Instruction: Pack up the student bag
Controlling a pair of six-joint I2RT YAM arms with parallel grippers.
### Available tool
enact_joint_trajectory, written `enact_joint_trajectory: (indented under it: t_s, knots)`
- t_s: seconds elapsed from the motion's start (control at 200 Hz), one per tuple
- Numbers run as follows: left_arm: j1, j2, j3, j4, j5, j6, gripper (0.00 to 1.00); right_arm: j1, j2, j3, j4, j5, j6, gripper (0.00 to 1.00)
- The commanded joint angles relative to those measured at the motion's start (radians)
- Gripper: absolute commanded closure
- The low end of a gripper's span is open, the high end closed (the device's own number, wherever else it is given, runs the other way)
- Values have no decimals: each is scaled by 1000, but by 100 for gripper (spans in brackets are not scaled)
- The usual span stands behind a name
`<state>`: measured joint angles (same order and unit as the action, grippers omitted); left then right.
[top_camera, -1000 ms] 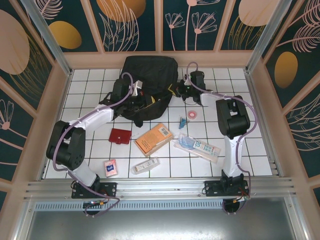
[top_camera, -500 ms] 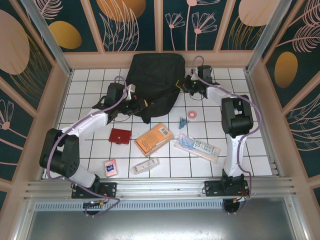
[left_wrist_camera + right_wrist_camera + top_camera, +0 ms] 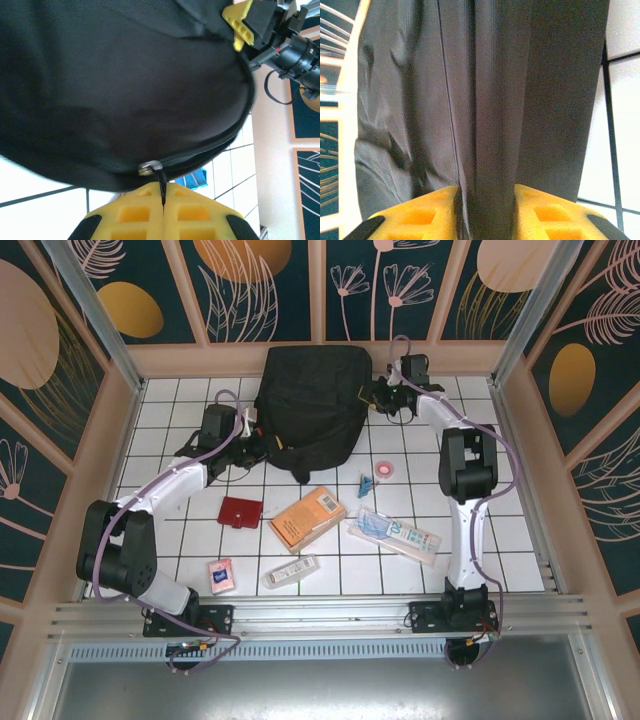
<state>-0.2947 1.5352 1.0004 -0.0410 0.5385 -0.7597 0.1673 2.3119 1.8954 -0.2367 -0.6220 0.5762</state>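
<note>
Backpack (image 3: 310, 400), large, black, soft fabric, lies upper centre on the white tiled table (image 3: 480, 540). Left gripper (image 3: 163, 189) is pressed together on its black zipper pull (image 3: 161, 181). Right gripper (image 3: 487, 192), fingers parted, straddles a bag fold, seemingly loosely.

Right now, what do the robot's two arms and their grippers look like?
Both match. The left arm and right arm have white tubular links between bulky black joint housings, with a lavender cable looped loosely along each. The left gripper and right gripper carry bright yellow blocky plastic fingers with rectangular recesses and black corner pieces. No markings are legible.
</note>
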Motion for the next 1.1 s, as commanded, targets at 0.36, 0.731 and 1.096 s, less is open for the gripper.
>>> enact_joint_trajectory:
  t_s: [0.36, 0.731, 1.096]
  knots:
    - [-88, 31, 12, 170, 98, -80, 100, 51, 133, 428, -259, 191, -43, 49]
    - [-159, 139, 97, 254, 107, -132, 100, 104, -417, -81, -290, 433, 77, 1]
    - [-159, 148, 135, 265, 107, -142, 100, 264, -672, -610, -25, 338, 539, 20]
